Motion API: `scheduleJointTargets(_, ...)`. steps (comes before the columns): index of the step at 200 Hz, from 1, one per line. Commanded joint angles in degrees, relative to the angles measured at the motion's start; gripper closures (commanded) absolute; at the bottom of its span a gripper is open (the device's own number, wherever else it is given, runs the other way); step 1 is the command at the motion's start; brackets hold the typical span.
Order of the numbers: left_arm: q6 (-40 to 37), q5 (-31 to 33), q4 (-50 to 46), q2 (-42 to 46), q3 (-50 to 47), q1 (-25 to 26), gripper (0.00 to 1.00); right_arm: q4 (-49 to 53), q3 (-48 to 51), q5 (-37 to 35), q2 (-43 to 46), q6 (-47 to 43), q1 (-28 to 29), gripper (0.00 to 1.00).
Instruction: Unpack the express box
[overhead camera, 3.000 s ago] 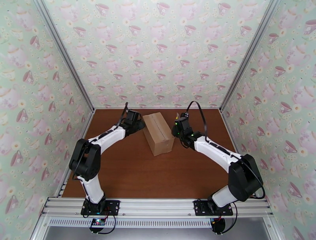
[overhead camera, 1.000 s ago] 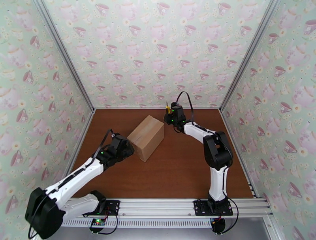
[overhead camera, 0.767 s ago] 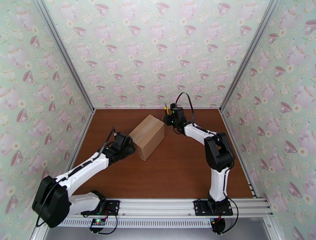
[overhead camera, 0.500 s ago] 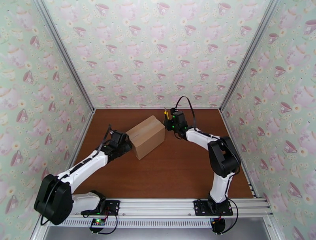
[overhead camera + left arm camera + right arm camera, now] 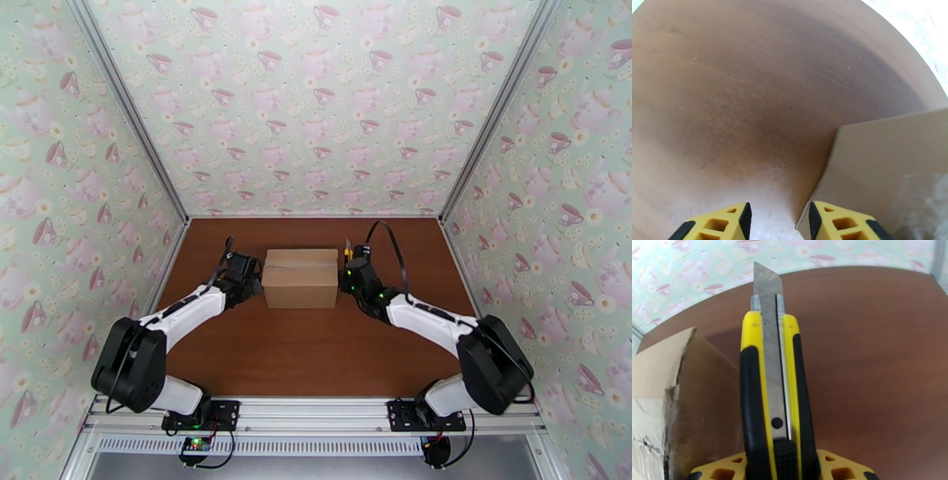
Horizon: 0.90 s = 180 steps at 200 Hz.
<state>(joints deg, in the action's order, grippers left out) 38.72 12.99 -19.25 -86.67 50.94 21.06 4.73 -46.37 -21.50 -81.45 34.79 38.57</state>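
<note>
Arms [image 5: 189, 304] flank express box [image 5: 299, 276], forearms angled inward. Left end effector [image 5: 778, 216] at box's left end, narrowly parted, empty; right end effector [image 5: 780, 469] at right end, clamping utility knife [image 5: 772, 398].

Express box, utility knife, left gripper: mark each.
express box [image 5: 300, 270]: top external view, top face.
utility knife [image 5: 768, 370]: right wrist view, metal blade.
left gripper [image 5: 777, 216]: left wrist view, midway between fingertips.

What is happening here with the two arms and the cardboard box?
Two robot arms are working on the express box, which lies crosswise on the table with its flaps closed. The left end effector is open at the box's left end. The right end effector grips a yellow utility knife, blade extended, beside the right end.
</note>
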Motion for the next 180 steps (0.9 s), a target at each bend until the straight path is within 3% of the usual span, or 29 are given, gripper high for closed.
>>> scheduleJointTargets(1, -2.1, -1.7, 5.2, -2.9, 1.1, 0.4, 0.55, 1.8, 1.8, -2.8, 5.1, 6.7, 6.0, 1.00)
scheduleJointTargets(21, -3.0, -1.3, 5.1, -3.0, 2.0, -1.1, 0.55, 10.9, 1.0, -8.1, 7.8, 9.4, 8.6, 1.00)
scheduleJointTargets(52, -4.6, -1.0, 0.5, 0.1, 3.4, -3.4, 0.55, 17.5, 0.5, -13.8, 11.9, 7.3, 7.6, 1.00)
scheduleJointTargets(76, -3.2, -0.8, -3.9, 4.9, 0.4, -3.4, 0.56, 18.9, -0.8, -12.7, 12.7, 4.6, 3.8, 1.00)
scheduleJointTargets(114, 1.8, -0.7, -9.9, 17.9, -9.1, -2.4, 0.56, 15.3, -2.9, -4.4, 10.2, -1.0, -3.2, 1.00)
scheduleJointTargets(148, 6.8, -1.7, -12.9, 27.9, -13.2, 4.8, 0.56, 8.1, -6.7, 4.6, 4.8, -6.9, -9.3, 1.00)
scheduleJointTargets(180, 12.8, 1.3, -9.5, 28.5, -14.6, 14.8, 0.56, 6.3, -13.8, 8.0, -3.2, -10.0, -11.3, 1.00)
